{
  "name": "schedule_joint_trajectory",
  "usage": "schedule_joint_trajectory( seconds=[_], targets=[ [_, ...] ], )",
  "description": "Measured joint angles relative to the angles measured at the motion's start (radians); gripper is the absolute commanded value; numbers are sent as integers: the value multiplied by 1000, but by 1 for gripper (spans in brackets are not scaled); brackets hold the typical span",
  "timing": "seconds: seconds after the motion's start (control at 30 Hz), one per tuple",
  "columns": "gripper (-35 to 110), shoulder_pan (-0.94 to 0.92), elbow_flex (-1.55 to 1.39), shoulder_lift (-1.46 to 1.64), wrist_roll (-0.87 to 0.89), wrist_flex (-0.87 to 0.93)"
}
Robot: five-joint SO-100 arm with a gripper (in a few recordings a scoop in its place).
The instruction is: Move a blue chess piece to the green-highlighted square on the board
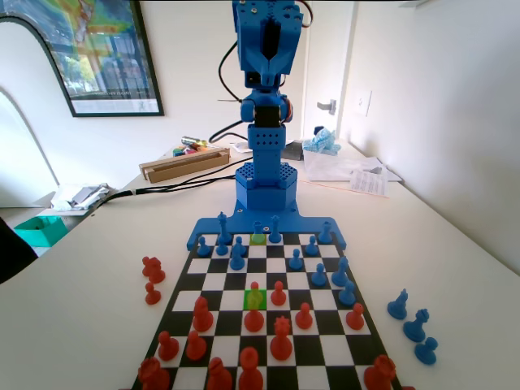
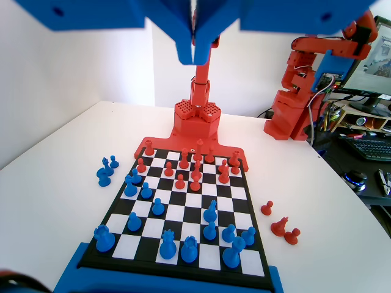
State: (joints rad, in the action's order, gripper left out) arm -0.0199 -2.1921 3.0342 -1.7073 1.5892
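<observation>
My gripper [image 1: 272,61] hangs high above the far end of the board [image 1: 213,281], shut, with nothing between its jaws. The wrist view looks down past the gripper [image 2: 195,58] onto the whole board [image 2: 183,213]. Several short blue pawns, one being the blue chess piece [image 1: 296,261], stand on the rows nearest the arm; they also show in the wrist view [image 2: 157,207]. The green-highlighted square [image 1: 255,299] lies mid-board, and a small red head pokes up at its far edge. A duller olive square [image 1: 258,238] lies in the row closest to the arm.
A red pawn [image 1: 254,318] stands just in front of the green square, with more red pieces around it. Three blue pieces [image 1: 415,326] sit off the board on the right, red ones [image 1: 152,270] on the left. Clutter lies behind the arm.
</observation>
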Motion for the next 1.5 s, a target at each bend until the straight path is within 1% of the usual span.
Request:
schedule_joint_trajectory(
  seconds=[0.8, 0.93, 1.5],
  targets=[
    [1, 0, 0, 0, 0, 0],
    [5, 0, 0, 0, 0, 0],
    [1, 14, 0, 0, 0, 0]
  ],
)
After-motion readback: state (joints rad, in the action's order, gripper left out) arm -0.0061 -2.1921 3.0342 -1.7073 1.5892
